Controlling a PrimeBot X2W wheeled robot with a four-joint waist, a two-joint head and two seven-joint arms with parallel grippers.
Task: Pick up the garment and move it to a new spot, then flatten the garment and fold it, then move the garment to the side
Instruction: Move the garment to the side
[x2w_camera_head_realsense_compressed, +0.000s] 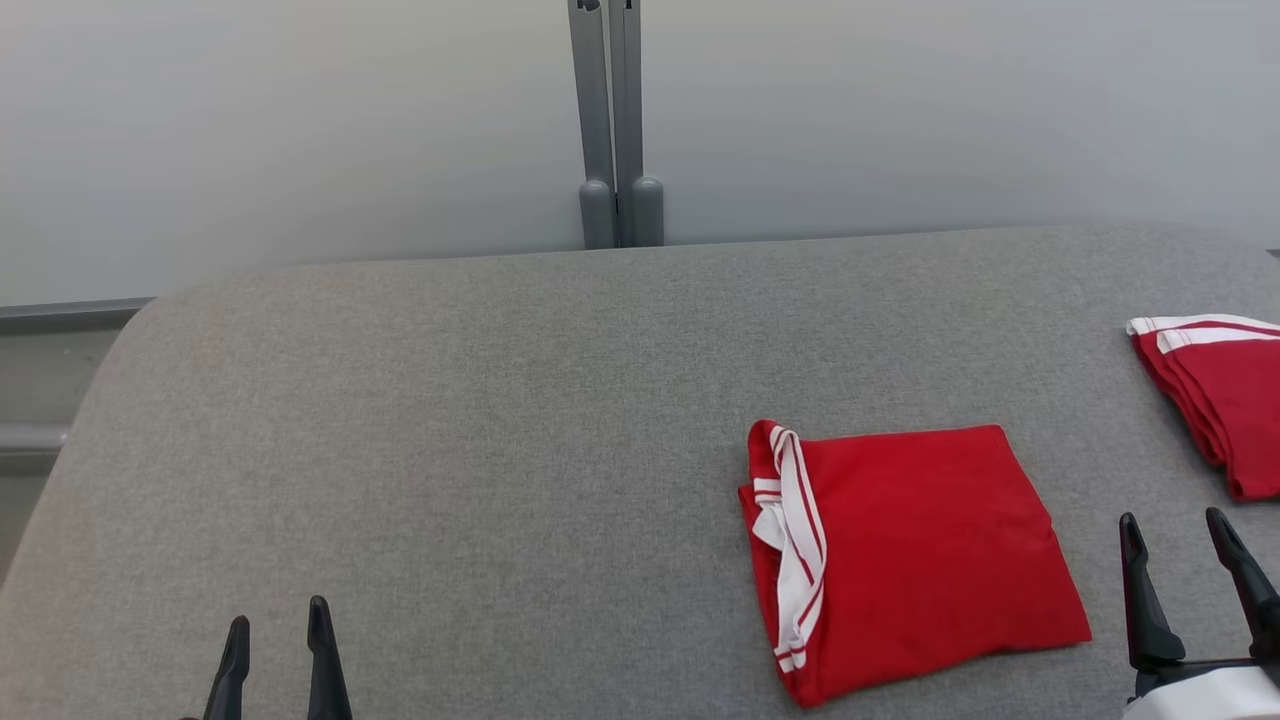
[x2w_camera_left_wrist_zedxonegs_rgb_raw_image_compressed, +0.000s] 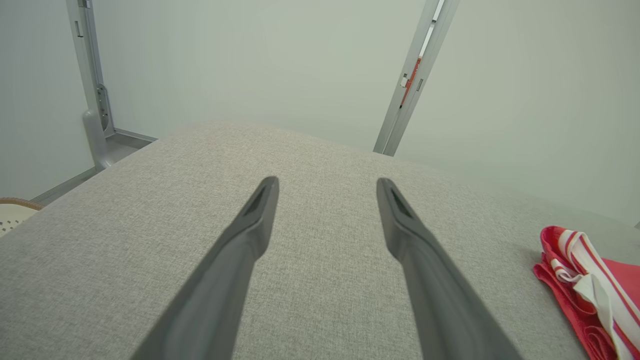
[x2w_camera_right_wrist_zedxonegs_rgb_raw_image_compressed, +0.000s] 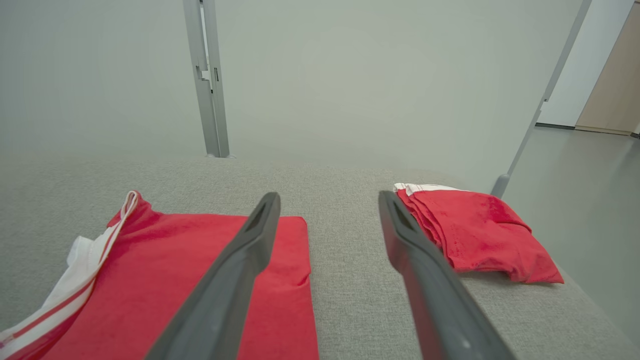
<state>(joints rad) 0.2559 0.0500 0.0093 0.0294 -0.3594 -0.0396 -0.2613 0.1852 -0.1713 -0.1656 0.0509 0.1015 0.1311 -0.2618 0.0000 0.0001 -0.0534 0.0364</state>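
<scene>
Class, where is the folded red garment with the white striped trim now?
Head view: the folded red garment lies right of centre on the grey fabric table, just left of the right gripper; a second red garment lies farther right.

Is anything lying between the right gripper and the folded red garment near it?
Nothing visible does. The open right gripper hovers just right of the folded red garment, with bare grey table between them. A second folded garment lies farther right, near the table's edge, outside that path.
</scene>
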